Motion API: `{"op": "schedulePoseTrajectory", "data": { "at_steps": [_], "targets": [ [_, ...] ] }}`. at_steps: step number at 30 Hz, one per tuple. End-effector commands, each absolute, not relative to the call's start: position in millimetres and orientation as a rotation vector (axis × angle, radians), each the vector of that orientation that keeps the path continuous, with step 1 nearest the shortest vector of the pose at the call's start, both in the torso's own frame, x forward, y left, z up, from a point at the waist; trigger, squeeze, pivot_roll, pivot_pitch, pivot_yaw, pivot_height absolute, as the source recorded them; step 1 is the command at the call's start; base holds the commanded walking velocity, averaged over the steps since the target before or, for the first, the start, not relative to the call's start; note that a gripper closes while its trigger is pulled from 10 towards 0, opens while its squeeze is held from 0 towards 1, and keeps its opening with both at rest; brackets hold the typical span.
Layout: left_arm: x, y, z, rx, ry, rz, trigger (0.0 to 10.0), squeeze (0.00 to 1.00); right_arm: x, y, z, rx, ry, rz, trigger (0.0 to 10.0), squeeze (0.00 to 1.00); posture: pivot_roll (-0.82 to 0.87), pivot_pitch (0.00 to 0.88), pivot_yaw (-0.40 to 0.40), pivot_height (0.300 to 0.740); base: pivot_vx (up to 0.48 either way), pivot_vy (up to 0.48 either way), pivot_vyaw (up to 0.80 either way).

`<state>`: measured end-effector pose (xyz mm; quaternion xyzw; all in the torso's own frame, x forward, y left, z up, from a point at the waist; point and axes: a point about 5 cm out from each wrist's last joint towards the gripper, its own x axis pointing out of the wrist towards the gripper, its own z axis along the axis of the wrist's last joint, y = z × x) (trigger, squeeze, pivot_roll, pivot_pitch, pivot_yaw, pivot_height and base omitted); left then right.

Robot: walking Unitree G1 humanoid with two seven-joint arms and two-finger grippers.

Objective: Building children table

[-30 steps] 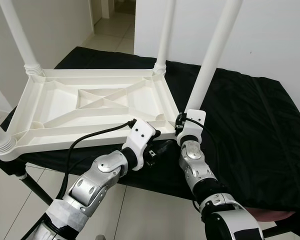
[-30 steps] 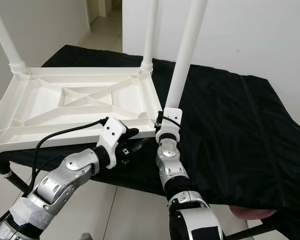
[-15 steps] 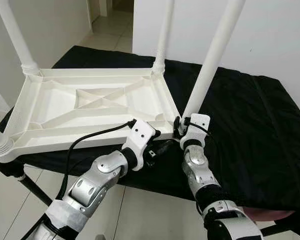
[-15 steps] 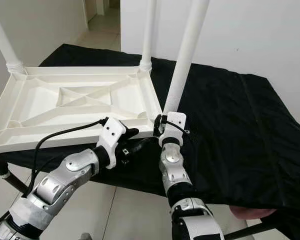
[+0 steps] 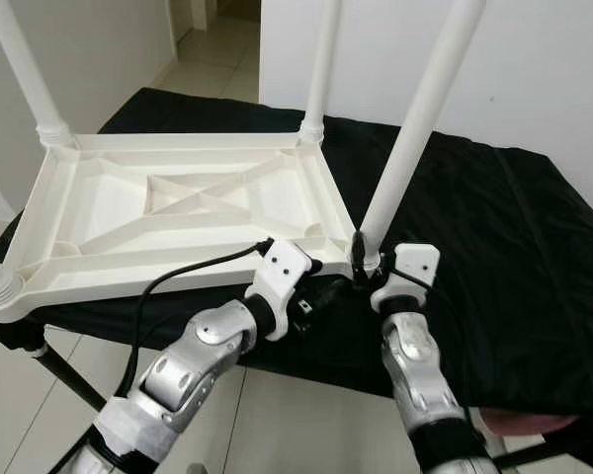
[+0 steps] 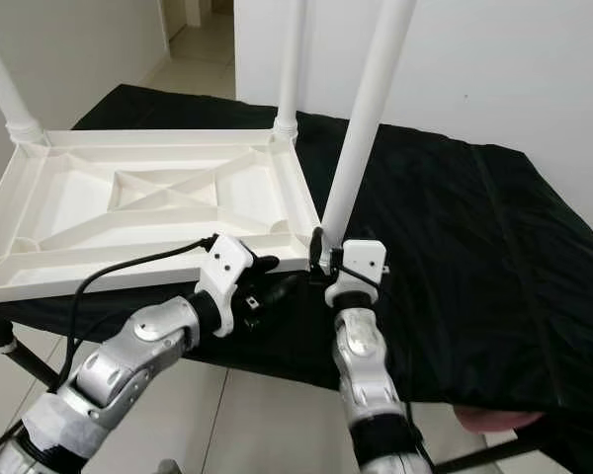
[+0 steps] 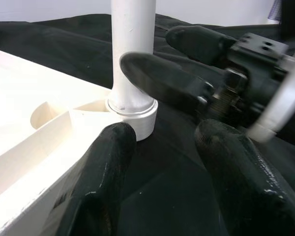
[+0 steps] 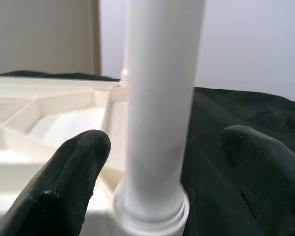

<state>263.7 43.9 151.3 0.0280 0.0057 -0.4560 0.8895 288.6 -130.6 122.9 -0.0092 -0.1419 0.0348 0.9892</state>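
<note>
Plastic is what you have before you: a white children's tabletop (image 5: 188, 212) lies upside down on a black cloth (image 5: 494, 237) draped over a stand. Its underside is a shallow rectangular tray of moulded ribs, with a crossed brace in the middle and a raised rim all round. Smooth, round, slightly tapered white legs rise from its corners; you can see 4, and the near right leg (image 5: 415, 128) leans a little to the right as it goes up. Its foot sits in a ringed collar (image 7: 132, 115) at the tabletop's near right corner.

Your right gripper (image 8: 160, 172) stands at that collar, its 2 rounded matte black fingers (image 8: 69, 184) apart, 1 on each side of the leg. Whether they press on the leg, you cannot tell. Your left gripper (image 5: 328, 289) lies low just beside the same corner, at the tabletop's near edge, fingers (image 7: 101, 187) spread and holding nothing; 1 finger lies against the rim.

Against 1 second ago, your right wrist has swung out to the right and risen a little, so the leg's base now shows bare beside it. Your left arm has hardly shifted, and the camera has tilted slightly.
</note>
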Motion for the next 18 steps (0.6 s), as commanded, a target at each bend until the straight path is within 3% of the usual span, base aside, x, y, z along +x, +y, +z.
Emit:
{"op": "schedulePoseTrajectory", "data": {
  "at_steps": [1,3,4,6,7,15,16,17,18],
  "targets": [
    [256.3,37.5,151.0,0.067,0.007,-1.087,10.0,0.0,281.7,-129.8,122.8,-0.027,-0.286,0.122,10.0,0.0,-0.05,0.0,-0.074,0.74,0.0,0.0,0.0],
    [256.6,37.5,151.0,0.069,0.006,-1.087,10.0,0.0,278.3,-129.4,122.2,-0.034,-0.284,0.146,10.0,0.0,-0.05,0.0,-0.074,0.74,0.0,0.0,0.0],
    [257.5,37.6,151.8,0.075,-0.003,-1.084,10.0,0.0,275.2,-128.4,120.6,-0.043,-0.279,0.181,4.2,0.0,-0.05,0.0,-0.074,0.74,0.0,0.0,0.0],
    [258.2,37.7,152.4,0.079,-0.009,-1.081,10.0,0.0,273.4,-127.6,119.5,-0.048,-0.276,0.202,4.2,0.0,-0.05,0.0,-0.074,0.74,0.0,0.0,0.0],
    [259.3,36.3,153.2,0.087,-0.022,-1.071,10.0,0.0,272.1,-125.9,116.1,-0.055,-0.26,0.233,0.0,0.0,-0.06,0.0,-0.073,0.74,0.0,0.0,0.0],
    [263.7,29.6,157.1,0.116,-0.072,-1.035,10.0,0.0,277.5,-111.1,106.6,-0.013,-0.182,0.356,0.0,0.0,-0.05,0.0,-0.078,0.74,0.0,0.0,0.0],
    [265.6,28.3,158.5,0.131,-0.084,-1.03,10.0,0.0,283.5,-108.9,105.7,0.003,-0.161,0.374,7.9,0.0,-0.04,0.0,-0.08,0.74,0.0,0.0,0.0],
    [267.8,26.4,159.6,0.16,-0.096,-1.022,10.0,0.0,290.7,-107.0,105.4,0.015,-0.145,0.396,10.0,0.0,-0.03,0.0,-0.082,0.74,0.0,0.0,0.0],
    [269.3,25.0,160.6,0.182,-0.105,-1.017,10.0,0.0,295.5,-106.5,106.4,0.02,-0.137,0.407,10.0,0.0,-0.03,0.0,-0.082,0.74,0.0,0.0,0.0]
  ]
}}
